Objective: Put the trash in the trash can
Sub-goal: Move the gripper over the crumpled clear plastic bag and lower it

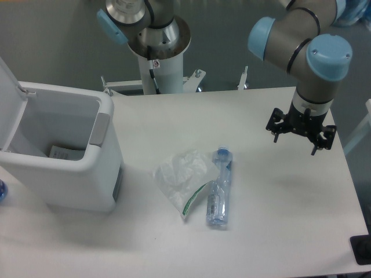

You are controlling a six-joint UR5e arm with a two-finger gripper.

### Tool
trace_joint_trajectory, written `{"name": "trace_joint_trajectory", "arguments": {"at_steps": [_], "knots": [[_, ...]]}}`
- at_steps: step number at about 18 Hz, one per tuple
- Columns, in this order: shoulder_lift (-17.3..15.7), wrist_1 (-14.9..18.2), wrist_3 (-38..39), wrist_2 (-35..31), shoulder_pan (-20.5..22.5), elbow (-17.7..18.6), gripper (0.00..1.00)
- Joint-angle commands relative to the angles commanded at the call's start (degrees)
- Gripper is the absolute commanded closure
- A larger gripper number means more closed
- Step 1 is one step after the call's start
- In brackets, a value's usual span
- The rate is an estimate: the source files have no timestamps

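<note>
at the left stands the trash can (75, 168), a big white rectangular bin of smooth plastic with rounded corners, a grey panel on its right side and its hinged lid (10, 101) swung up and open; a scrap of paper lies inside at the bottom. near the middle of the white table (261, 231) lies the wrapper (182, 179), clear, crinkled film with a green stripe along its lower edge. just beside it, touching its right edge, the bottle (221, 188) lies on its side, clear ribbed plastic, blue cap pointing away from the camera. to the right the grey arm with light blue joint caps bends down, its black gripper (301, 132) hanging above the table, well apart from both pieces of trash, holding nothing; its fingers are spread wide open.
</note>
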State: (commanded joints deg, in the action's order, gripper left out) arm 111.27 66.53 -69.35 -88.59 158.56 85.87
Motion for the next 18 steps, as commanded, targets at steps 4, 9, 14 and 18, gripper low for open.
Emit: {"name": "trace_joint_trajectory", "arguments": {"at_steps": [4,9,14,18], "knots": [[0.0,0.0,8.6,-0.1,-4.6,0.1,0.00],[0.9,0.1,19.2,-0.2,-8.6,0.2,0.00],[1.0,-7.3,28.4,-1.5,-13.6,4.4,0.00],[2.9,-7.3,30.8,-3.5,-17.3,4.9,0.00]]}}
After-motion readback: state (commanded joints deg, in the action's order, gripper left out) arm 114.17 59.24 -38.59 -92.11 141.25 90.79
